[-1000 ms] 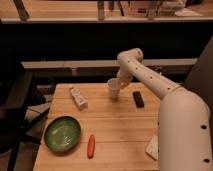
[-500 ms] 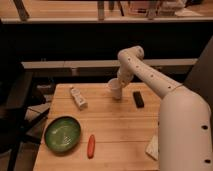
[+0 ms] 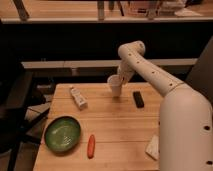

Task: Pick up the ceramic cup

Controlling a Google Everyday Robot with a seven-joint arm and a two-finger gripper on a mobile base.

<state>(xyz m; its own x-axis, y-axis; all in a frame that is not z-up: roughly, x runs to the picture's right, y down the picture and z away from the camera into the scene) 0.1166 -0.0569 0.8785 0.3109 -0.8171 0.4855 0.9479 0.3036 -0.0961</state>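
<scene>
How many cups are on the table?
1. The ceramic cup stands near the table's far edge, right at the gripper, between the white box and the black object. None looks hidden.

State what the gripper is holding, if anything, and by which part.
Cannot be told. The gripper is at the white cup near the far edge of the table, against its upper right side, but a firm hold is not visible.
</scene>
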